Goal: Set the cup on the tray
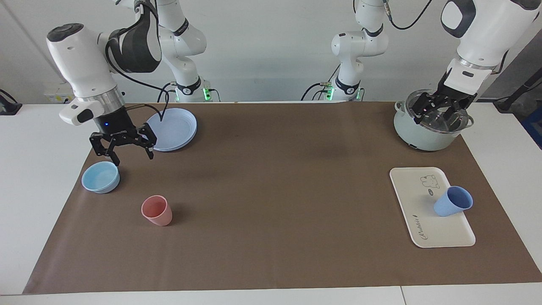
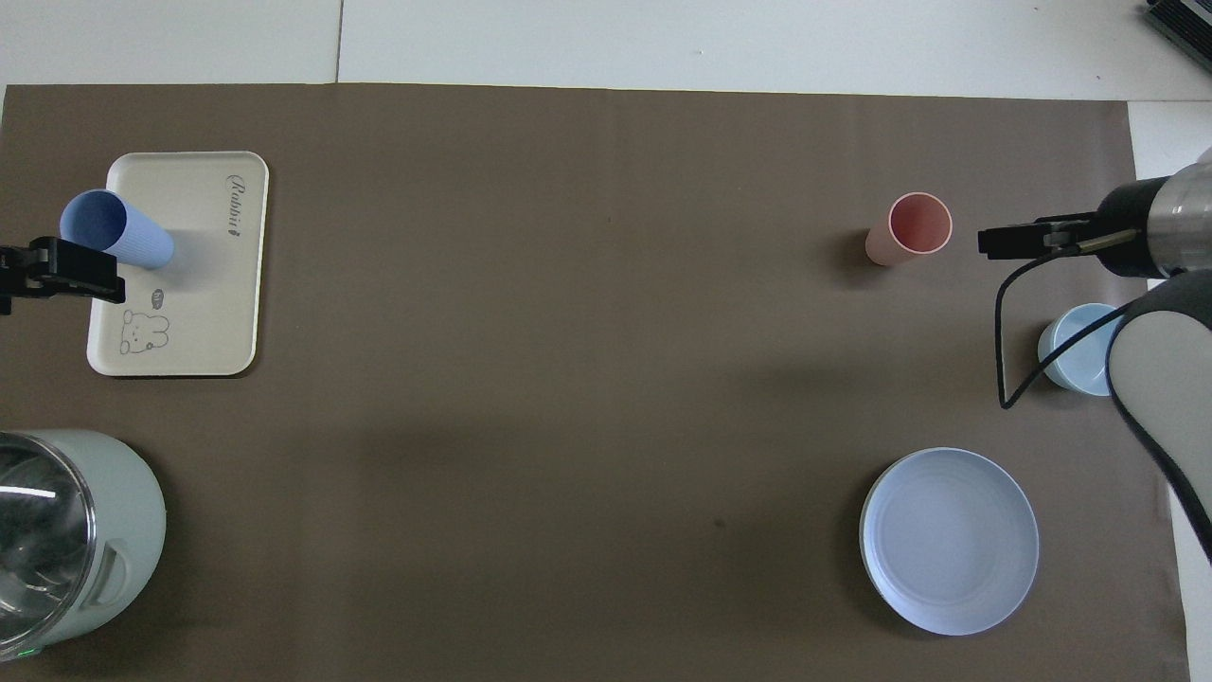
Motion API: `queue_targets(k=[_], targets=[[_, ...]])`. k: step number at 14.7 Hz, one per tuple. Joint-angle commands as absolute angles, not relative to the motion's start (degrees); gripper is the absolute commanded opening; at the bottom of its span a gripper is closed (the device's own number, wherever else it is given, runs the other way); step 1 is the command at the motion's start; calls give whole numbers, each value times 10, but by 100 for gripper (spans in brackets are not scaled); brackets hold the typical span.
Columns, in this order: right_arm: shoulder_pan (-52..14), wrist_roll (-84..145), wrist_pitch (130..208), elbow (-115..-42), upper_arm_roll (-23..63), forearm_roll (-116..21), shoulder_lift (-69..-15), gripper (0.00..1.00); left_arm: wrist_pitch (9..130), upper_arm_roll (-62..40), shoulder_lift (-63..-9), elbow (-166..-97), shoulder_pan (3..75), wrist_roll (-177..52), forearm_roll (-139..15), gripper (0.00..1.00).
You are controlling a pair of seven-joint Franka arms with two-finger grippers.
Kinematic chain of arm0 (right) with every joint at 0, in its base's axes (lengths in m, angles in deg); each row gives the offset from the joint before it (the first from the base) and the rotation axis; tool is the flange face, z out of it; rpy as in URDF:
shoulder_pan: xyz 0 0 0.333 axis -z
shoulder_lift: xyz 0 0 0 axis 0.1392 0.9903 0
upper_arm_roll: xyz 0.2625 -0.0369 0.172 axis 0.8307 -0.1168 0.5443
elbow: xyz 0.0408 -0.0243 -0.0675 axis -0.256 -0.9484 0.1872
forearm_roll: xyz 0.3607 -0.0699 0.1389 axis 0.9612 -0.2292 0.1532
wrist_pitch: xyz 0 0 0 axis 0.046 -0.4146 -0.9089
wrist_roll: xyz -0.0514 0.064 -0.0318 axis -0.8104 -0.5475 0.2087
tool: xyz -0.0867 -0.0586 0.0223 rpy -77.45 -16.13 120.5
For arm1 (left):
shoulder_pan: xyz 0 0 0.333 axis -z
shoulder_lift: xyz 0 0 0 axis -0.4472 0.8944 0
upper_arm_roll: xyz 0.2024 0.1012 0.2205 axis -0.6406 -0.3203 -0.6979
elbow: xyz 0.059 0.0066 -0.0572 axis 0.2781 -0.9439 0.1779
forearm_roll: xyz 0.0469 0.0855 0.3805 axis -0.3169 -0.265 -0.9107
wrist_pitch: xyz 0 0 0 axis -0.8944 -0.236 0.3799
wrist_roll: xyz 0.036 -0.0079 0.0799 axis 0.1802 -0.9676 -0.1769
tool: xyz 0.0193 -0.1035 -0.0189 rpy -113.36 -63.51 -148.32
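The periwinkle-blue cup (image 1: 453, 201) stands upright on the cream-white tray (image 1: 417, 199), at the tray's edge toward the left arm's end of the table. In the overhead view the cup (image 2: 114, 227) and the tray (image 2: 204, 284) show the same. My left gripper (image 1: 438, 111) is open and empty. It is raised well above the table, seen against the pot, and is apart from the cup; it also shows in the overhead view (image 2: 62, 275). My right gripper (image 1: 132, 156) is open and empty, hanging well above the table, near the light-blue bowl (image 1: 100, 177).
A salmon-pink tumbler (image 1: 157, 210) stands farther from the robots than the bowl. A round blue plate (image 1: 174, 129) lies near the right arm's base. A pale green pot with a glass lid (image 1: 430, 127) stands nearer to the robots than the tray.
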State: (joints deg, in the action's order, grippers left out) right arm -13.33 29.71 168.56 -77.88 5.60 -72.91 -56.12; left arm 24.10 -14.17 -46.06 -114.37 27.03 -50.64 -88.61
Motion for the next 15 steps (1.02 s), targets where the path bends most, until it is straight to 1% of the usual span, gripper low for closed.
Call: queue_targets(k=[1,3,8,10,11,13,15], targets=[[-132,364,1587,-719,56,-759,-559,100,245,-140,-471,-1155,269,-508,-892,100],[-130,374,1519,-682,55,-760,-558,100,244,-140,-471,-1155,268,-513,-892,100],[-132,391,1419,-630,56,-787,-558,100,254,-131,-471,-1151,297,-492,-893,100],[-127,391,1362,-594,60,-786,-558,100,254,-130,-471,-1153,300,-464,-893,100],[-127,391,1343,-593,60,-785,-564,100,253,-124,-471,-1152,300,-464,-892,100],[-133,389,1324,-619,60,-789,-595,100,253,-120,-471,-1154,300,-464,-892,100],[-133,381,1333,-655,60,-791,-614,100,251,-120,-473,-1155,300,-462,-892,100]])
